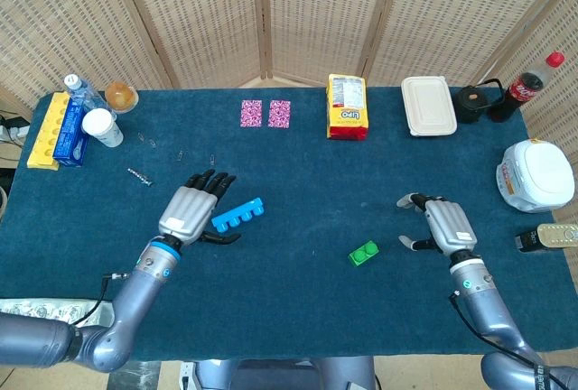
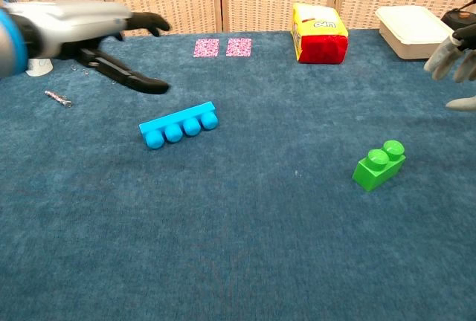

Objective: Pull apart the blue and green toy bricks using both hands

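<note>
on the table, blue brick and green brick lie apart.

Long brick lies on the table just right of the left hand, apart from it; short brick lies further right and nearer the front edge, left of the right hand and well apart from the long brick. Behind them, along the back edge from left to right: tray, box, cup, two cards, bag, lidded container, bottle. A white tub sits at the right edge, behind the right hand.
</note>
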